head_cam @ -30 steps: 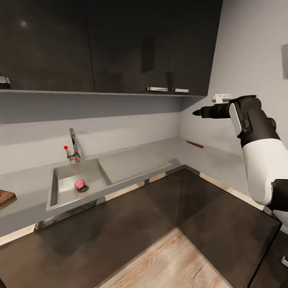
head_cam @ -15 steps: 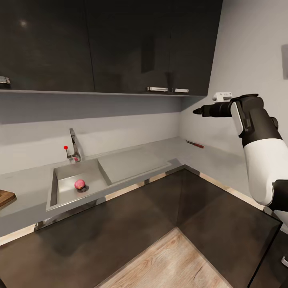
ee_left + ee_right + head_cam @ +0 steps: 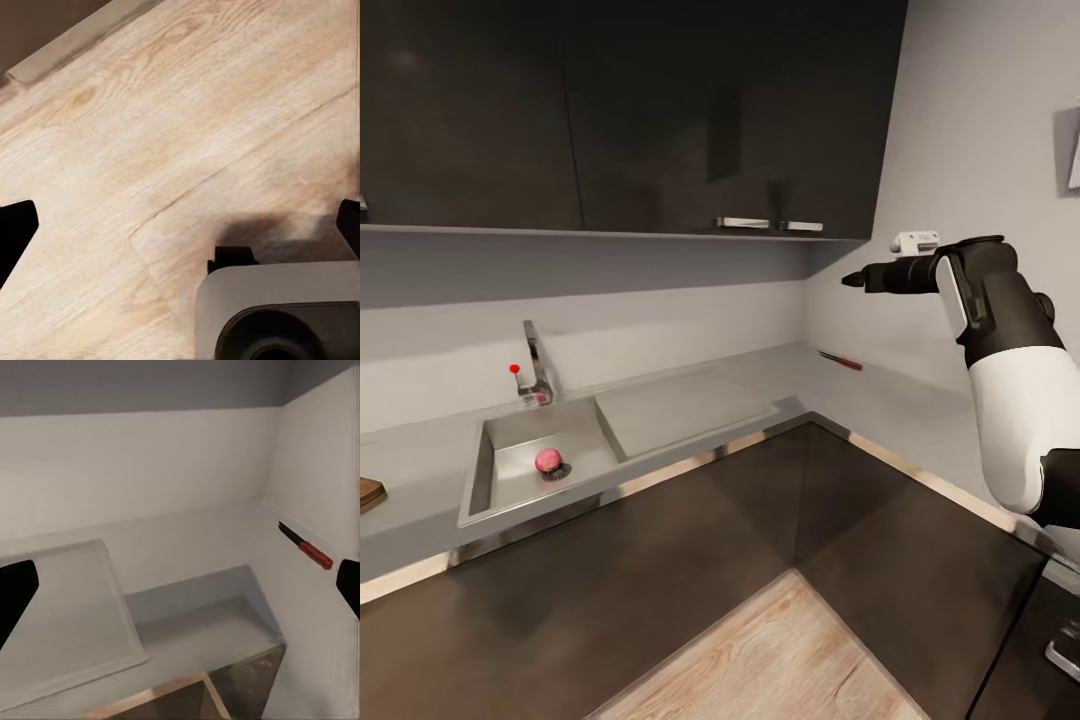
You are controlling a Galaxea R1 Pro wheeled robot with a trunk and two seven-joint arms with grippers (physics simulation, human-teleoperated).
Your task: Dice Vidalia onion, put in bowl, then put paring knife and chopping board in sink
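The Vidalia onion [image 3: 548,460] rests by the drain in the sink [image 3: 478,470] at the left of the head view. A brown corner of the chopping board [image 3: 368,491] pokes in at the far left edge. The paring knife [image 3: 842,361] lies on the countertop [image 3: 780,375] in the corner against the right wall, and it is seen again as the paring knife [image 3: 307,546] from the right wrist. My right gripper [image 3: 852,281] is held high above that corner, open and empty. My left gripper [image 3: 180,229] hangs open over the wooden floor. The bowl is out of view.
The tap [image 3: 535,362] with its red knob [image 3: 514,369] stands behind the basin, and the flat drainer [image 3: 680,405] lies to its right. Dark wall cabinets [image 3: 660,110] hang overhead. Dark base cabinets [image 3: 690,560] form an inside corner around the wood floor [image 3: 760,660].
The head view has swung a little to the right, so everything sits further left in the picture. My right arm drew back very slightly. The onion and the knife have not moved.
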